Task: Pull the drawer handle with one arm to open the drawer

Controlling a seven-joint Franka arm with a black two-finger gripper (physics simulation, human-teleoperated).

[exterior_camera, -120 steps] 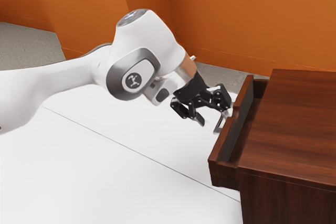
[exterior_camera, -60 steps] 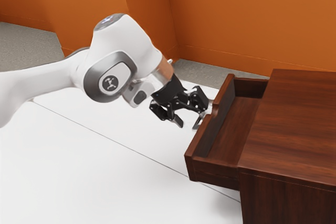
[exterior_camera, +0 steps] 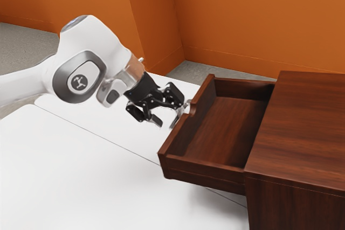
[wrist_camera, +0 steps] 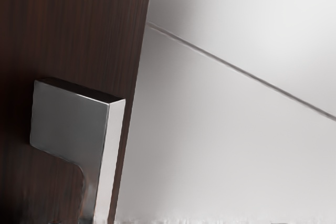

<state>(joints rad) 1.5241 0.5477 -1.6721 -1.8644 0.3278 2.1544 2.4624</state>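
1. Since a second ago, the drawer point(exterior_camera: 215, 127) has slid well out of the dark wooden cabinet point(exterior_camera: 302, 133) toward the exterior view's left, and the arm has drawn back with it.
2. It now stands open at the centre right of the exterior view, its bare inside showing and its front out over the white bench point(exterior_camera: 81, 181).
3. At the frame's centre, the black end effector point(exterior_camera: 168, 118) is up against the drawer front at the metal handle point(exterior_camera: 185, 110). I cannot tell whether it is clamped on the handle.
4. In the wrist view, the silver handle point(wrist_camera: 73, 124) is at lower left on the wood drawer front point(wrist_camera: 68, 24), beside the bench point(wrist_camera: 226, 150) and its thin seam.
5. Orange walls point(exterior_camera: 242, 14) stand behind, with grey floor point(exterior_camera: 21, 47) at upper left.
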